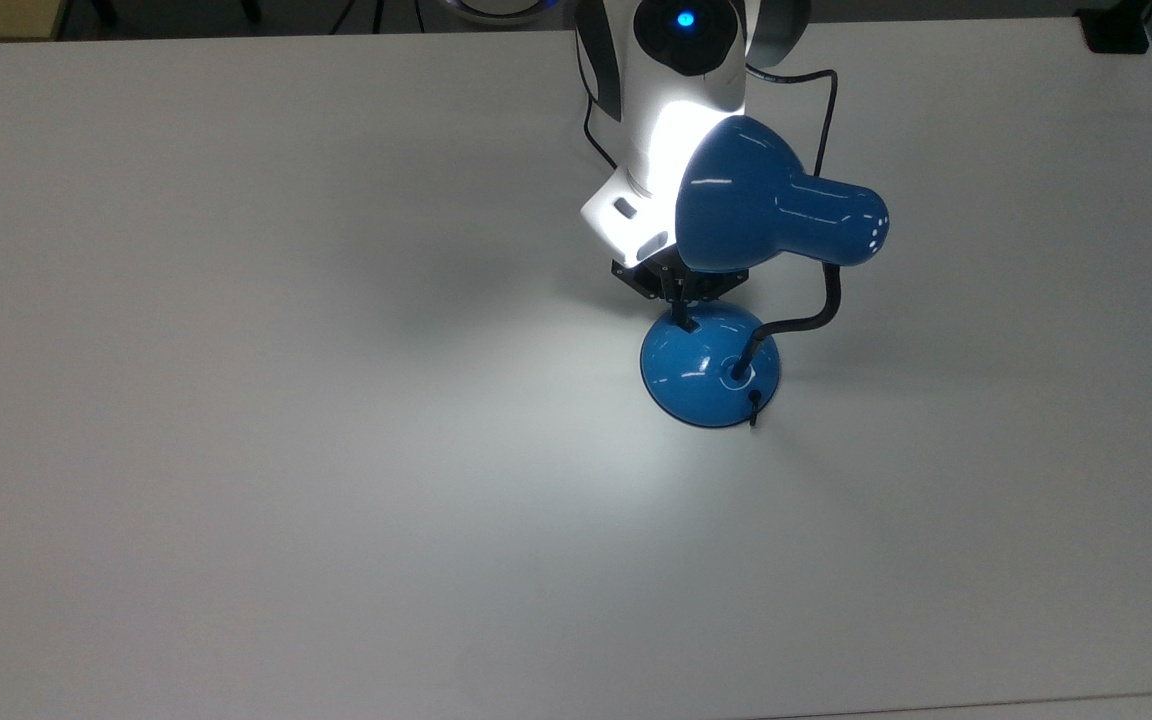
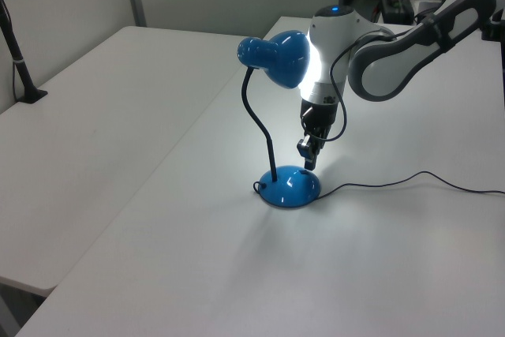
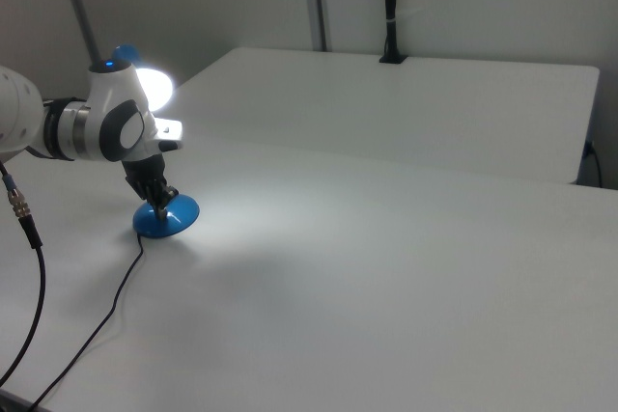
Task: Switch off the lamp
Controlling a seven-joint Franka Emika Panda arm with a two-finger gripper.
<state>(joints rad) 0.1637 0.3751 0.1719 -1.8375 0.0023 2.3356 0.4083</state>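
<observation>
A: The end effector (image 1: 681,318) hangs tip-down right over the near-arm slope of the lamp (image 1: 711,365) base, switch directly beneath; its fingers are closed.

B: The lamp stands mid-worktop (image 1: 236,400), lit. Its shade lies along the top view's left-right line, mouth toward the arm.

lamp (image 1: 776,215) shade overhanging gripper (image 1: 681,318), bare table (image 1: 286,450) all around
</observation>
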